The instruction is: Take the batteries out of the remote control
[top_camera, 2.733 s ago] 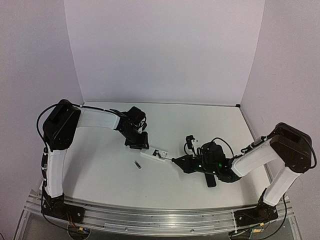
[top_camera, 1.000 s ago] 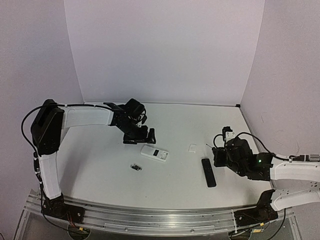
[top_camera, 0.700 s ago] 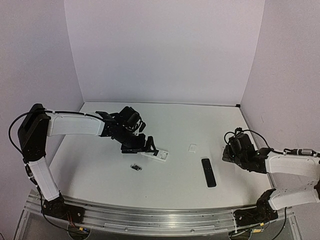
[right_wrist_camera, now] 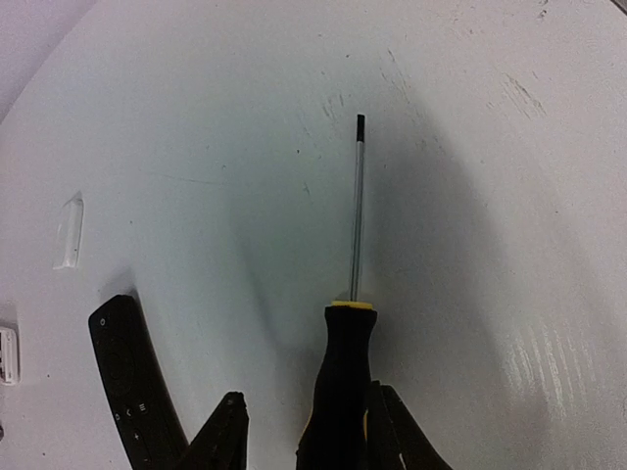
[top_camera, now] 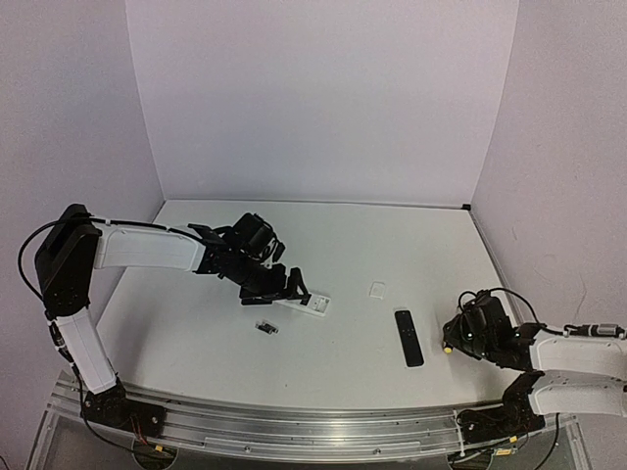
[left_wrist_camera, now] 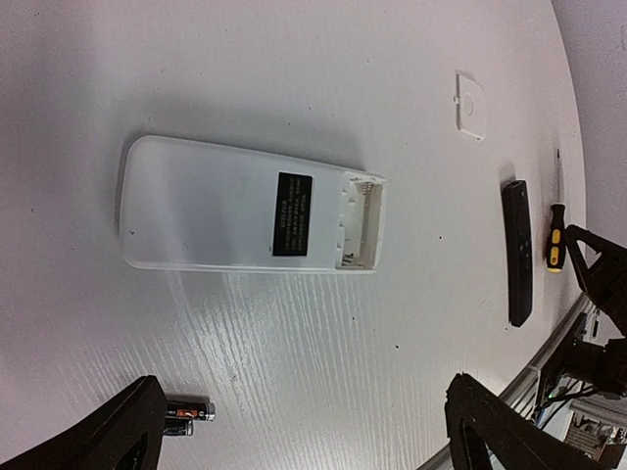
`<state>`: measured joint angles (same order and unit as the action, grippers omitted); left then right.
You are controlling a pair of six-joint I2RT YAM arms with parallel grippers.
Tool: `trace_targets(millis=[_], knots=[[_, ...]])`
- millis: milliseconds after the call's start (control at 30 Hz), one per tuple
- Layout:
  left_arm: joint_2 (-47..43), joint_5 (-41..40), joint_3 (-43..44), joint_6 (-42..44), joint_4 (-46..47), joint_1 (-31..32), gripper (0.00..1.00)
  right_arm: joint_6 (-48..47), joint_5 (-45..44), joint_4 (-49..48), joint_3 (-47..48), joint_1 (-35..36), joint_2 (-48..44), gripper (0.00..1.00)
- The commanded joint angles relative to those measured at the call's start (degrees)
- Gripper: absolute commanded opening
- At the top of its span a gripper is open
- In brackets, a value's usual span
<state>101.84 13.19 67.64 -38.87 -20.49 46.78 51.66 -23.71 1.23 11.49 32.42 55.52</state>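
- My left gripper hung spread wide above the table, holding nothing, its two fingers set well apart.
- The remote control lay flat on the table just ahead of those fingers, plain white back facing up, a small dark label near the middle.
- At one end of it the battery bay stood uncovered, and I saw no cell inside.
- The batteries lay on the table beside the remote, apart from it, close to the tip of one left finger. Two small dark cells sat side by side there.
- From the top camera, they sat just nearer the arm bases than the remote.
- A small white cover lay by itself further out on the table, well clear of the remote control.
- My right gripper sat low at the near right side of the table, jaws parted around the screwdriver.
- The black and yellow handle lay between the fingers; one finger looked to be against it, while a gap showed at the other, so I read it as not clamped.
- The metal shaft pointed away from the wrist, lying along the table.
- A slim black remote lay between the right gripper and the white remote control, touching neither.
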Motion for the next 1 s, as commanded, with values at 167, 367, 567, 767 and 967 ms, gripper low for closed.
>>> trace_targets(millis=[167, 367, 567, 767, 967], knots=[[0.0, -4.4, 2.9, 0.6, -2.4, -0.4, 1.00, -5.2, 1.7, 9.0, 6.4, -0.2, -1.9, 0.46], [-0.8, -4.4, 1.2, 0.6, -1.8, -1.1, 1.00, -20.6, 6.4, 17.8, 16.3, -0.2, 0.5, 0.75], [-2.0, -2.6, 0.2, 2.0, -0.9, -2.0, 1.00, -50.9, 25.8, 22.7, 29.8, -0.2, 12.3, 0.76], [-3.4, -0.7, 0.3, 3.9, -1.3, -4.9, 1.00, -81.4, 34.1, 29.8, 45.7, -2.2, 28.8, 0.83], [-3.9, -1.3, 0.6, 5.3, -1.8, -7.2, 1.00, -91.5, 36.9, 38.9, 61.5, -5.8, 45.5, 0.84]])
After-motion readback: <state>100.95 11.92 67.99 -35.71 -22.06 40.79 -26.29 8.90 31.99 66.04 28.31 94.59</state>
